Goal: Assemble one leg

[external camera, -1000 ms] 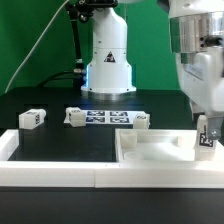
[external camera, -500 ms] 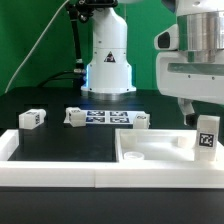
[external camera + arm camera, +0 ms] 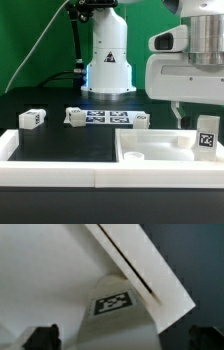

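- White plastic leg stands upright at the exterior view's right edge, tag sticker facing the camera, on the large white panel near that panel's right rim.
- My hand sits above and slightly left of that leg in the exterior view; one dark finger shows beneath the white body, apart from the leg (the second finger is not clearly visible there).
- Wrist view: the leg lies between my two dark fingertips, with a gap on either side of it. Hand is spread, pinching nothing.
- Same view also shows a raised rim of the panel running diagonally behind the leg's tip.
- Black surface carries the rest: a second leg lying toward the exterior view's left, a third just beside the marker board, a fourth at the board's other end, near the panel's back rim.
- Whether the leg is seated in a hole of the panel: cannot tell (its base is hidden by the rim).
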